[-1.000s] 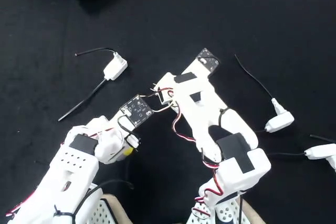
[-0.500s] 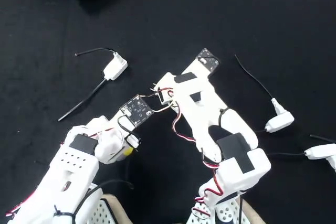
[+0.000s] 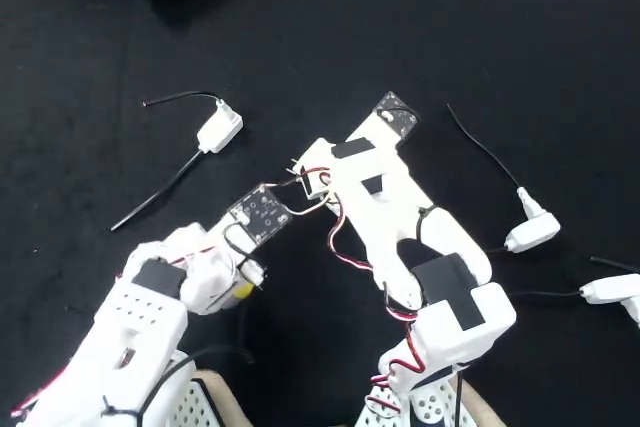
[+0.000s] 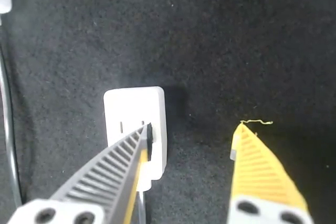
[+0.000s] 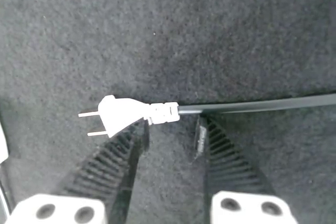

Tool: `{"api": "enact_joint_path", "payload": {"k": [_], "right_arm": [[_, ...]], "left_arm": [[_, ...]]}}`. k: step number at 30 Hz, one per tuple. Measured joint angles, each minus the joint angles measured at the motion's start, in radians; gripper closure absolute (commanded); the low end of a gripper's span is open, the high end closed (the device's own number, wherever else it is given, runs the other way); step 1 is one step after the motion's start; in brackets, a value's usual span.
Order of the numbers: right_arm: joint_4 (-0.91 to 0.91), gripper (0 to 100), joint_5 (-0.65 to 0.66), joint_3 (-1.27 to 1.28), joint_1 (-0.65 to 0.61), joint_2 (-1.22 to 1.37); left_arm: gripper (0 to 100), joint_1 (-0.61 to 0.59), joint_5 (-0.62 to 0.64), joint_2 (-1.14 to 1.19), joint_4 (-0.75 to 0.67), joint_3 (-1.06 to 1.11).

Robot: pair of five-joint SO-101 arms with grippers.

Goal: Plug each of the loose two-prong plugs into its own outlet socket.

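Note:
In the left wrist view a white outlet socket (image 4: pixel 135 121) with two slots lies flat on the black cloth. My left gripper (image 4: pixel 191 129) is open above it, the grey finger (image 4: pixel 123 163) overlapping the socket's near edge and the yellow finger (image 4: pixel 257 163) off to its side. In the right wrist view a white two-prong plug (image 5: pixel 126 115) lies on the cloth with its black cable (image 5: pixel 252 104) running away. My right gripper (image 5: pixel 170 129) is open, its black fingers either side of the plug's cable end. Both arms (image 3: pixel 160 297) (image 3: pixel 380 197) sit mid-table.
The table (image 3: pixel 330 37) is covered in black cloth. A white corded piece (image 3: pixel 219 130) lies at the left, and two more (image 3: pixel 530 232) (image 3: pixel 610 290) lie at the right edge. A thin black cable (image 3: pixel 480 142) runs beside the right arm.
The left arm has shifted very slightly. The right arm has kept still.

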Motion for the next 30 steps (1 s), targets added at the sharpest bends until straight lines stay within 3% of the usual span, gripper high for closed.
{"api": "enact_joint_path", "payload": {"k": [10, 16, 23, 30], "right_arm": [[0.0, 83.2, 0.0, 0.0, 0.0, 0.0], [0.0, 83.2, 0.0, 0.0, 0.0, 0.0], [0.0, 83.2, 0.058, 0.0, 0.002, 0.0], [0.0, 83.2, 0.075, 0.002, 0.009, 0.0]], "left_arm": [[74, -0.034, 0.0, -0.002, -0.054, 0.058], [80, -0.034, 0.0, -0.028, -0.054, 0.069], [80, 0.031, 0.0, -0.311, 0.077, 0.127], [80, 0.017, -0.005, -0.703, 0.244, 0.218]]}}
